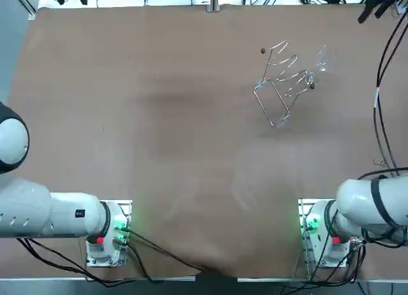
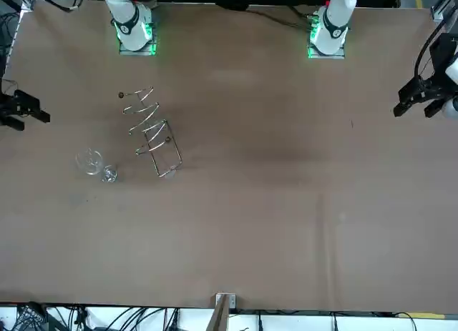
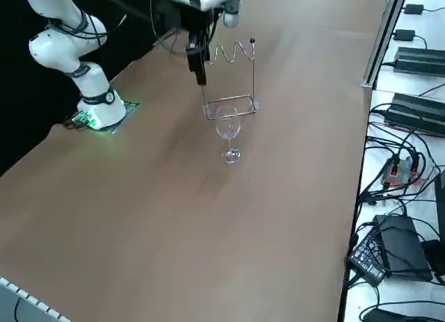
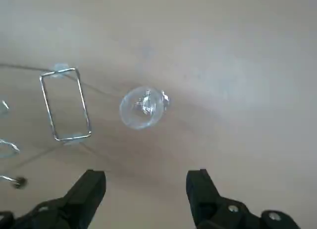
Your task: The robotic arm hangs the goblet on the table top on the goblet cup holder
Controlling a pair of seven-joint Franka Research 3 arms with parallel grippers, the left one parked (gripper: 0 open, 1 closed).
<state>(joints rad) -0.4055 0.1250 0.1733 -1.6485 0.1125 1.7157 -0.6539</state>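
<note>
- Table (image 3: 139, 218): brown top, carrying only the two task pieces, both on the working arm's side.
- Right gripper (image 3: 201, 75): hangs high over the table, pointing down and well clear of everything. Its fingers (image 4: 91, 187) are spread wide with nothing between them.
- Goblet cup holder (image 1: 284, 85): a wire rack with a rectangular base frame, an upright post and a wavy top rail. The base frame lies out to the side of one finger, beyond the gap.
- Goblet (image 3: 228, 131): clear glass, upright on its foot on the table and just beside the holder's base frame. I cannot tell whether they touch. In the wrist view its rim sits ahead of and far below the fingertips, roughly in line with the gap.
- Step in hand, as I judge it: the approach to the grasp. Nothing is hung yet.
- Doing it well:
  - Bring the gap down so that the goblet stays centred between the fingers.
  - Keep the holder-side finger off the base wire.
  - Take the bowl or upper stem, so the foot stays free to slide into the rail.
  - Close gently, since the glass is likely slippery and top-heavy.
</note>
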